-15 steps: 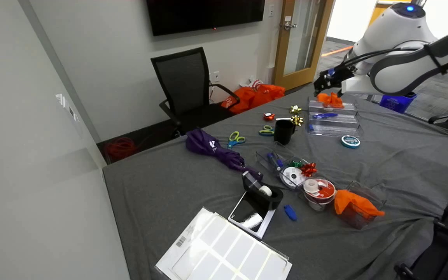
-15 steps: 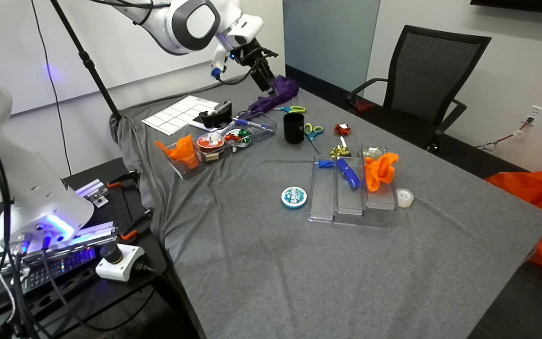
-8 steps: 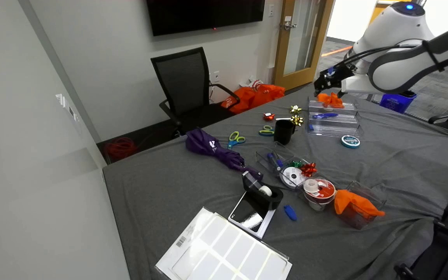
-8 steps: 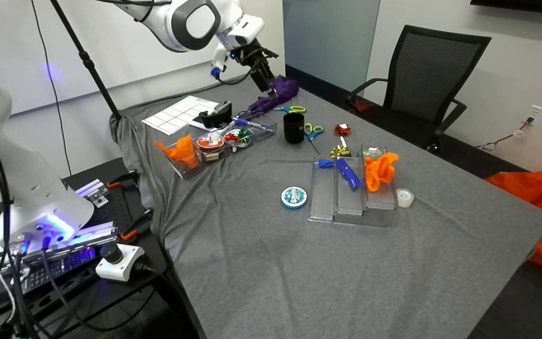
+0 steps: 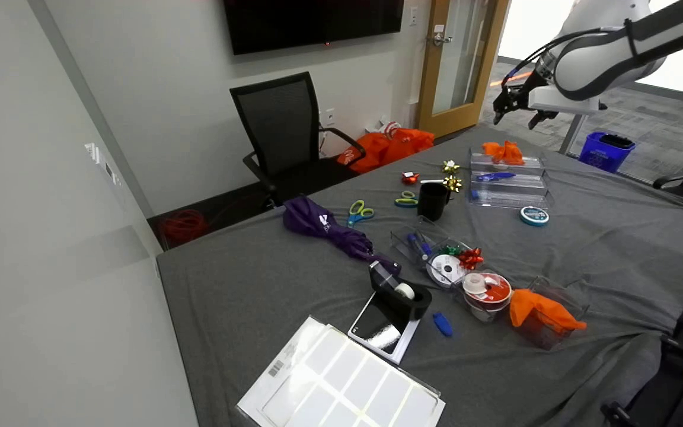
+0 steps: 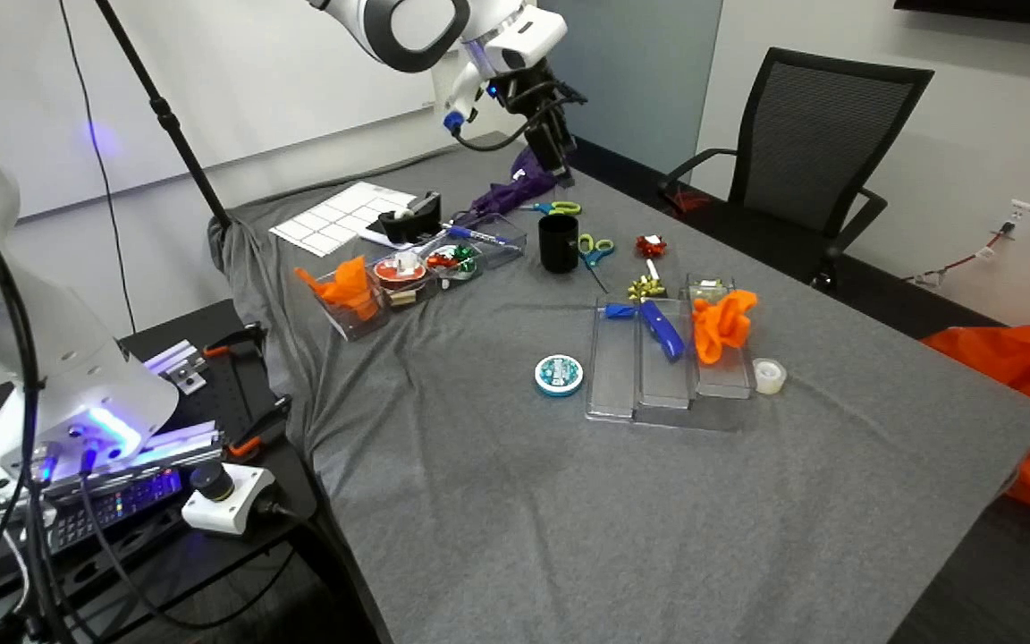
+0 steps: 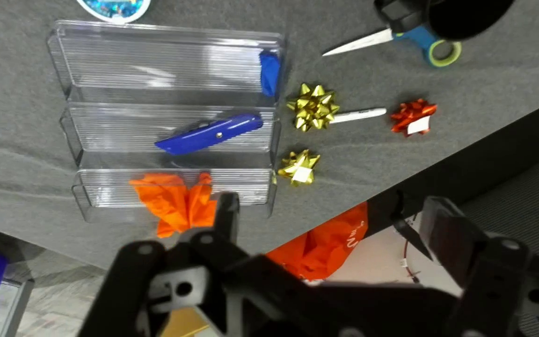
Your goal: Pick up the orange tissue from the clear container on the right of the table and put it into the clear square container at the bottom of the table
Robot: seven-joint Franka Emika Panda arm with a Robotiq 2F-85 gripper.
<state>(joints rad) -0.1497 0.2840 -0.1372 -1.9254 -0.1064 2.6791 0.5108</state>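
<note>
An orange tissue [image 6: 721, 326] sits crumpled in the end row of a clear three-row container [image 6: 612, 376]. It also shows in the wrist view [image 7: 171, 201] and in an exterior view [image 5: 503, 153]. Another orange tissue [image 5: 543, 311] drapes over a clear square container [image 5: 575, 299], and this tissue [image 6: 345, 288] shows in both exterior views. My gripper [image 7: 335, 213] is open and empty, its fingers wide apart. It is in the air above the table, apart from both tissues. In the wrist view one finger slightly overlaps the tissue in the three-row container.
A black mug [image 6: 558, 243], scissors [image 6: 595, 249], shiny bows [image 7: 313, 107], a round tin [image 6: 559, 375] and a purple umbrella [image 5: 335, 231] lie around. Clear bins [image 5: 418, 228] with ribbon spools adjoin the square container. A tape dispenser [image 5: 404, 296] stands near white sheets [image 5: 347, 379].
My arm and gripper have lifted and shifted to the right in both exterior views over the last half second. Both tissues and the containers have not moved.
</note>
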